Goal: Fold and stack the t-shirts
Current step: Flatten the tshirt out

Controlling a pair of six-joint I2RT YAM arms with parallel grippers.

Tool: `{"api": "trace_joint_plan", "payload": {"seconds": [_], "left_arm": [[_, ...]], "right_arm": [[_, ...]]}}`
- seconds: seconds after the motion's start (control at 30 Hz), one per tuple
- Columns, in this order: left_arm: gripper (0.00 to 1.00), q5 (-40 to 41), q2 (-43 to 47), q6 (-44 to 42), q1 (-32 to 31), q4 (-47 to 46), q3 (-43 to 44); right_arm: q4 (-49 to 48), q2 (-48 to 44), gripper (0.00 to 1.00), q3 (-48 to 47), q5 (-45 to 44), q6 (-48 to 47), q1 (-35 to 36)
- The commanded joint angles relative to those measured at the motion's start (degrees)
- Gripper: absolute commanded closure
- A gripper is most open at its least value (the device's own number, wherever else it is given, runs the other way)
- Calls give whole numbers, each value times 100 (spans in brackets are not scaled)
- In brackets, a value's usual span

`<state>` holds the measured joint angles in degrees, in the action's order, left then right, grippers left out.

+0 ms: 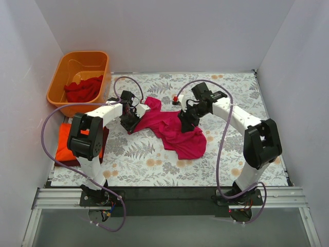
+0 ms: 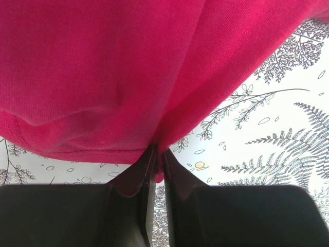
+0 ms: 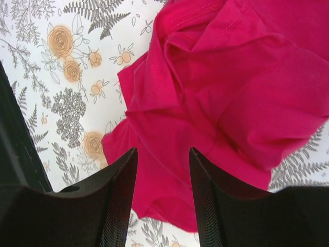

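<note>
Left claw (image 2: 158,150): black fingers are being pressed together on the hem of the pink t-shirt (image 2: 103,67), so that one edge is being gripped firmly for spreading.

Right claw (image 3: 163,154): jaws are being held apart with nothing between them. It is being poised just above the crumpled right part of the same garment, judged to be in readiness for a second hold.

Pink t-shirt: being kept in the middle of the table (image 1: 154,167), bunched and unfolded, running from the left claw at its far-left corner to a heap at the near right.

Orange t-shirt (image 1: 64,145): being stored flat at the left edge of the table, partly under the left arm, apparently as the base of the stack.

Red t-shirt (image 1: 82,90): being kept crumpled in the orange tub (image 1: 57,85) at the far left, apparently awaiting its turn.

Stage, as judged: flattening of the pink item is being begun; folding is not yet done. A second hold is being called for, since one pinch alone is leaving the cloth bunched.
</note>
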<state>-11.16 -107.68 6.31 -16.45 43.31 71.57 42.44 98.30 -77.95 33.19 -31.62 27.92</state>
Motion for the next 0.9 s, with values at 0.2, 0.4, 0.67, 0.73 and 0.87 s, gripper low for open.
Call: {"api": "trace_joint_plan", "payload": {"seconds": [0.2,0.4,0.67,0.73,0.87], "left_arm": [[92,-36,27,20,19,319,-275],[92,-18,98,-7,36,257,-424],[92,-9,72,-24,63,222,-451],[92,0,54,-24,71,230,-407],[92,0,54,-24,80,231,-381]], "right_arm": [[-420,910,45,-563,433,849,64],[-455,1200,40,-651,820,1298,99],[-464,1472,41,-739,1084,1597,205],[-464,1525,43,-721,1102,1650,222],[-464,1595,48,-651,1111,1667,231]]}}
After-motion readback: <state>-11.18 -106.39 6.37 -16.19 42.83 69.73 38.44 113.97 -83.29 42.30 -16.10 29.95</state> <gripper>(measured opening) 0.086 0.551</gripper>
